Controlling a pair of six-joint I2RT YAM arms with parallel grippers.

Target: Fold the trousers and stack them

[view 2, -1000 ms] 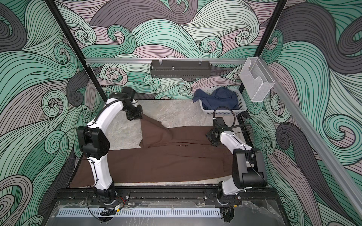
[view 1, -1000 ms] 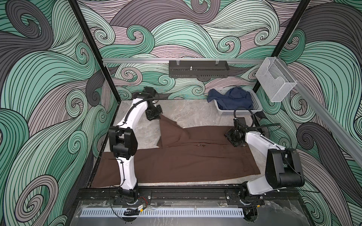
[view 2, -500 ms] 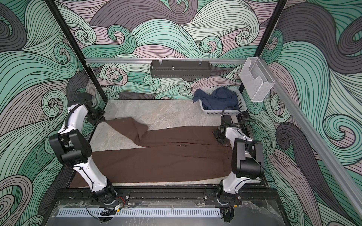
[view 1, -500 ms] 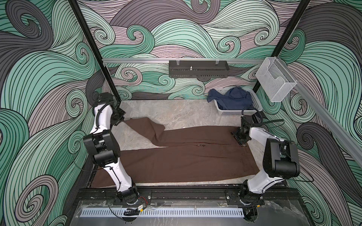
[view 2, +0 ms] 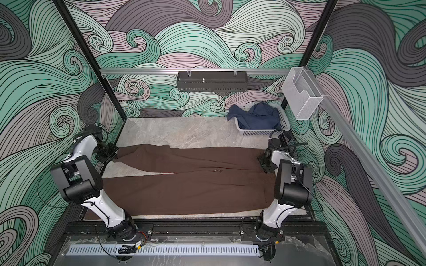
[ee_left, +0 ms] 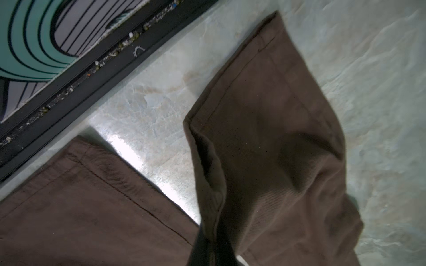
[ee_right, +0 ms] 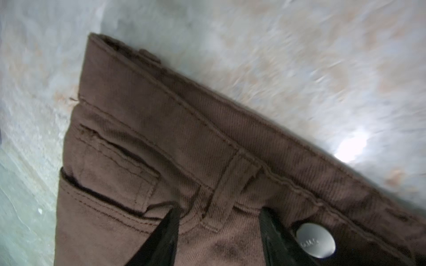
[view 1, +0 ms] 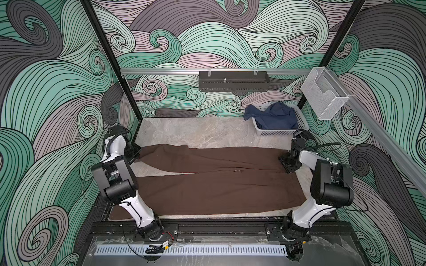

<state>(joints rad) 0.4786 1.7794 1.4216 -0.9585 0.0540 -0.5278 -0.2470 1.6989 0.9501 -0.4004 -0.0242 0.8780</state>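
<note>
The trousers (view 1: 219, 184) lie spread lengthwise across the table (view 1: 207, 133), waist to the right. My left gripper (view 1: 137, 154) is clamped on the far leg near its hem. My right gripper (view 1: 285, 161) rests on the waistband, fingers apart.

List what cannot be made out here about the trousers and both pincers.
- Trousers: near leg's hem partly hidden behind the left arm in both top views.
- Right pincer: whether its open tips touch the waistband; right wrist view blurred, top views too small.
- Button: lettering too small, right wrist view.
</note>
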